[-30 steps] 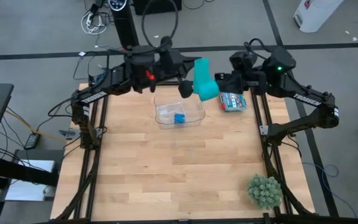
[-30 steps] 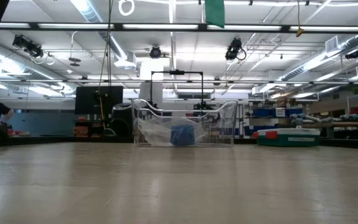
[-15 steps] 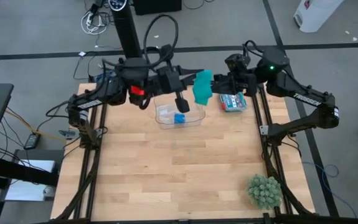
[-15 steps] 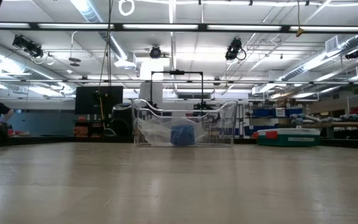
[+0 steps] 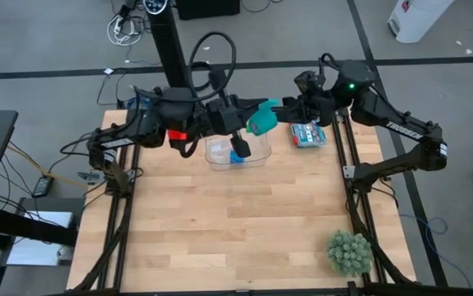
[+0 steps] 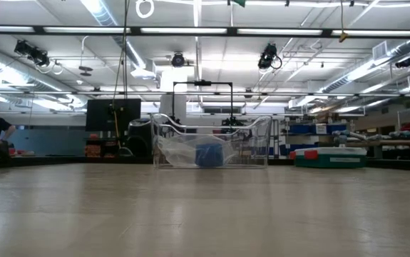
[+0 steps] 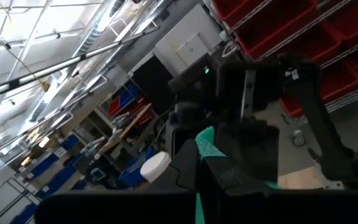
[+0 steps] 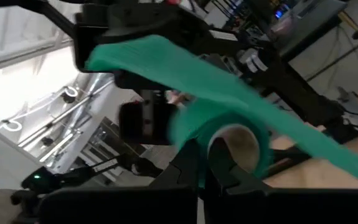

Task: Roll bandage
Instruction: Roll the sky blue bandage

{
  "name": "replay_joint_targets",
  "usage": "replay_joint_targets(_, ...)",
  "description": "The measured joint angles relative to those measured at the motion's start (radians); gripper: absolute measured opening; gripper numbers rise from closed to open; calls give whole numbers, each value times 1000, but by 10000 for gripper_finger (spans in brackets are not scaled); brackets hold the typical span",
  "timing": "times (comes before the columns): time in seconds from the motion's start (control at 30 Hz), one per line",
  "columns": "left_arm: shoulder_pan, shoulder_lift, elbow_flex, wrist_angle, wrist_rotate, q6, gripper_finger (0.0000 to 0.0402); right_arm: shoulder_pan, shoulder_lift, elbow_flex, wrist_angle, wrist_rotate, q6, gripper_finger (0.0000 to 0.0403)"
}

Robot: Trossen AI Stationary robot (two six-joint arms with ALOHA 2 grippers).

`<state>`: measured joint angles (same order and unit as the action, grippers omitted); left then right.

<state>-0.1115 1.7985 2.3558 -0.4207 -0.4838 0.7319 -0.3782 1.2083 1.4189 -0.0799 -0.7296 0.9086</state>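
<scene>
My two end effectors meet in the air above the far edge of the light wooden desk (image 5: 220, 222), both closed on the teal-green soft fabric bandage (image 5: 261, 117). My right end effector (image 5: 284, 107) is clamped on the rolled part of it: in my right wrist view my two dark fingers (image 8: 194, 165) pinch the wall of the coil, whose pale hollow core faces the camera, and a broad loose tail of the same fabric runs off it across that view. My left end effector (image 5: 238, 123) is closed tight on that loose tail; in my left wrist view a narrow strip of the teal fabric comes up between my own fingers (image 7: 185, 177) and reaches toward the other arm's wrist beyond.

The bandage hangs clear of the desk, just above the far right corner of the clear plastic rectangular tray (image 5: 257, 154), which stands on the desk near the middle of the far edge. Inside the tray lies a small blue roll (image 5: 240, 154); the low view shows it resting on the tray floor. To the right of the tray, by the far right corner, lies a flat teal and red packet (image 5: 307, 134). A spiky pale green ball-shaped plant (image 5: 350, 252) stands at the near right corner.
</scene>
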Motion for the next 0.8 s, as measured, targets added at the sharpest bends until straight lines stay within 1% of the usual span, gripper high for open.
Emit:
replay_joint_targets(0.23, -40, 4, 0, -28, 0, -2, 8, -81, 1, -1, 1, 16, -49, 0)
replay_joint_targets(0.3, -43, 8, 0, -50, -33, -3, 8, -88, 1, -1, 33, 6, -41, 0)
replay_joint_targets(0.4, -41, 10, 0, -61, -92, -34, 8, -75, 0, -1, 63, -24, -22, 0)
replay_joint_targets(0.53, -41, 8, 0, -59, -149, -110, 8, -57, -3, -1, 39, -31, -42, 0)
replay_joint_targets(0.8, -46, 8, 0, -85, -155, -118, 8, -9, -8, -1, 39, -59, -97, 0)
